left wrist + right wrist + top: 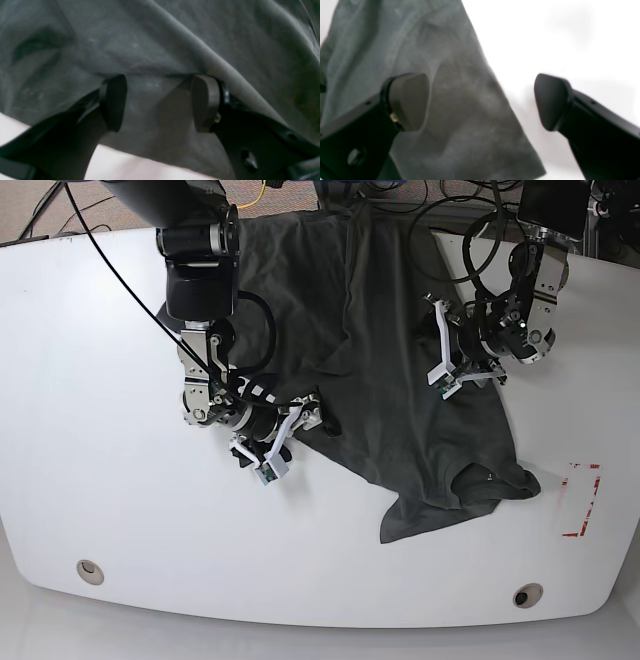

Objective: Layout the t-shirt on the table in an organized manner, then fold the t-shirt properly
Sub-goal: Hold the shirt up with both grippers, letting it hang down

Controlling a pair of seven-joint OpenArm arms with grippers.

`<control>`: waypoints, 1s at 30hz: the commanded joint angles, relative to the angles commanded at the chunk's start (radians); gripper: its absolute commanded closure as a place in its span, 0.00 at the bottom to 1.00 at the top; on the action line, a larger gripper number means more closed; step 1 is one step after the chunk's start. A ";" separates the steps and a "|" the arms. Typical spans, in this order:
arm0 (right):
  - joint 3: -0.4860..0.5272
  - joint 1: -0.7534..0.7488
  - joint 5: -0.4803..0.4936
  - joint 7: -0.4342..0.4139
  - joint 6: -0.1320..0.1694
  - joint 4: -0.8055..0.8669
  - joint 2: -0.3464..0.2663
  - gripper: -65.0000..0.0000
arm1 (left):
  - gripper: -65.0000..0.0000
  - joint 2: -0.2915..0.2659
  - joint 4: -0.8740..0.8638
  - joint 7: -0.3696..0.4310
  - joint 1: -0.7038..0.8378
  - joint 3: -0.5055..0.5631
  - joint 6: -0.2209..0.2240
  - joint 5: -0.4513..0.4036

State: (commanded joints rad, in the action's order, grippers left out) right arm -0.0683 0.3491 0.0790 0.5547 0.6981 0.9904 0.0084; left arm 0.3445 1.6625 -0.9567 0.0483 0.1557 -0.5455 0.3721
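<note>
Both claws gape over the t-shirt (pixel 400 360).

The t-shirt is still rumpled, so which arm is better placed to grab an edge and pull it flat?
Probably the right. Its open pincer straddles the t-shirt edge, one finger over cloth, one over bare table. The left pincer, also open, sits over the shirt's body, not straddling an edge.

Lighting: bright, even overhead; table (pixel 90 480) glossy, overexposed in right wrist view; both wrist views soft, blurred
</note>
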 joint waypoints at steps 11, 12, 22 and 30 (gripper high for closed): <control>0.002 -0.041 -0.008 0.029 0.000 0.038 0.037 0.53 | 0.41 -0.023 0.043 0.000 -0.005 -0.068 -0.002 0.000; 0.002 -0.048 -0.008 0.041 0.000 0.051 0.040 0.50 | 0.41 -0.023 0.049 0.000 -0.011 -0.068 -0.002 0.000; 0.002 -0.066 -0.006 0.074 0.000 0.075 0.041 0.46 | 0.41 -0.021 0.055 0.000 -0.029 -0.071 -0.002 0.000; 0.003 -0.057 -0.008 0.075 0.000 0.075 0.038 0.93 | 0.41 -0.021 0.055 0.000 -0.040 -0.071 -0.002 0.000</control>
State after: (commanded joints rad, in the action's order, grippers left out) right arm -0.0652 0.2923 0.0713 0.6299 0.6981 1.0656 0.0468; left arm 0.3230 1.7177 -0.9567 0.0084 0.0852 -0.5470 0.3721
